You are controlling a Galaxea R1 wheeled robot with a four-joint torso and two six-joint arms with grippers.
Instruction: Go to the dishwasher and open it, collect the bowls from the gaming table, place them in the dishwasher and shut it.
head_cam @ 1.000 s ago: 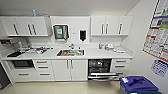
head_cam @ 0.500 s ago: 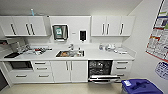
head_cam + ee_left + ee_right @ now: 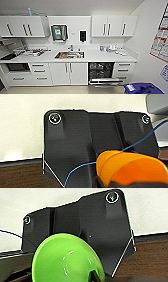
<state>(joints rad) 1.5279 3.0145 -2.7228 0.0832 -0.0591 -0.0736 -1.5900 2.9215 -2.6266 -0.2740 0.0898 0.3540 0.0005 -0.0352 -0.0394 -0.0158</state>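
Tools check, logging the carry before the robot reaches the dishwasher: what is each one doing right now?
Left tool: closed on the orange plastic bowl.
Right tool: closed on the bright green glossy bowl.

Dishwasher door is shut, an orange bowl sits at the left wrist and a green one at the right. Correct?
Not quite. The head view shows the dishwasher open, door folded down and dark racks exposed. The rest holds: orange bowl at the left wrist, green bowl at the right.
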